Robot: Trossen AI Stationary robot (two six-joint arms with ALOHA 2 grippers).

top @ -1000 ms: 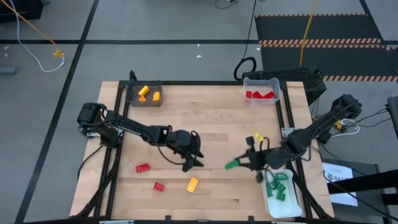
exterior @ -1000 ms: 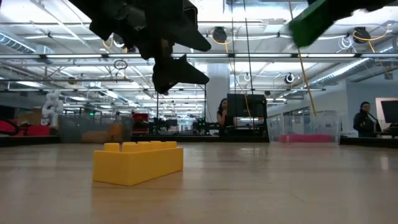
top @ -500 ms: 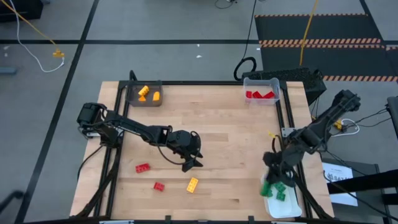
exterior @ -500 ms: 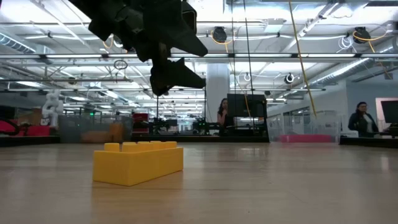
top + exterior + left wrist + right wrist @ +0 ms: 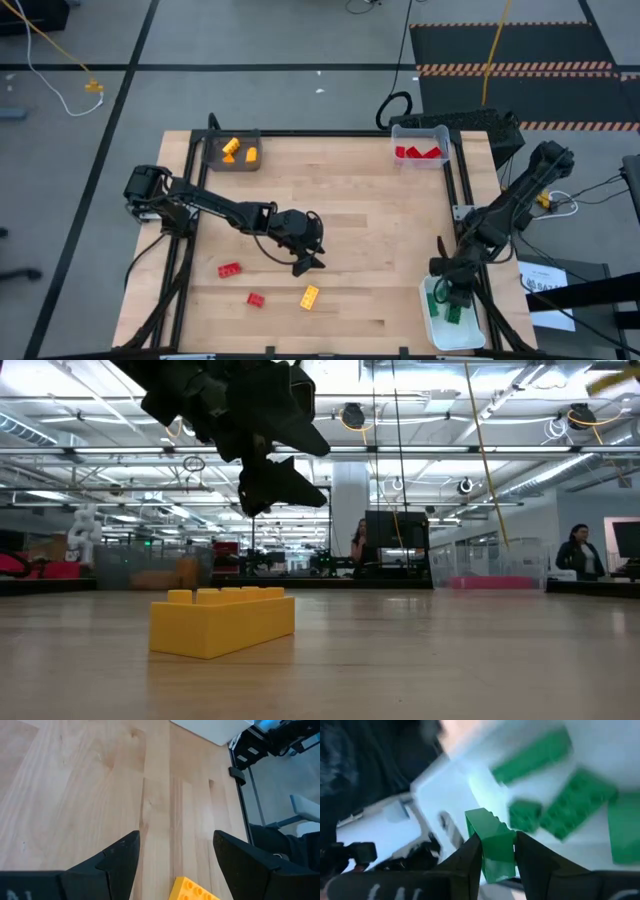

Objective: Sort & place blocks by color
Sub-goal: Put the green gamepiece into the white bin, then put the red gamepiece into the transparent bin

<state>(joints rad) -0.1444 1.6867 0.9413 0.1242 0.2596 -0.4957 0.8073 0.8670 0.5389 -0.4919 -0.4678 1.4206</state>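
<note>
My right gripper [image 5: 446, 297] hovers over the white tray [image 5: 477, 335] at the table's near right corner, shut on a green block [image 5: 492, 842]. Several green blocks [image 5: 580, 802] lie flat in the tray below it. My left gripper [image 5: 306, 262] hangs open above the middle of the table, just on the far side of a yellow block [image 5: 310, 296] that lies flat on the wood. In the left wrist view the yellow block [image 5: 192, 890] shows between the spread fingers. The low view shows the same yellow block [image 5: 222, 622] with the left gripper [image 5: 272, 472] above it. My right gripper pinches the green block between its two fingers, one fingertip [image 5: 470, 857] on each long side of the block's lower part [image 5: 495, 862]. The block is lifted clear above the tray, and its upper end [image 5: 481, 817] sticks out past the fingertips.
Two red blocks [image 5: 229, 269] [image 5: 256, 299] lie on the table's near left part. A dark bin with yellow blocks [image 5: 232, 152] stands at the far left corner, a clear bin with red blocks [image 5: 420, 150] at the far right. People stand in the room beyond the table.
My right gripper has carried the green block from above the table's right middle toward the near right corner and now stands over the white tray, having turned on the way; it has left the low view. The left arm has barely moved.
</note>
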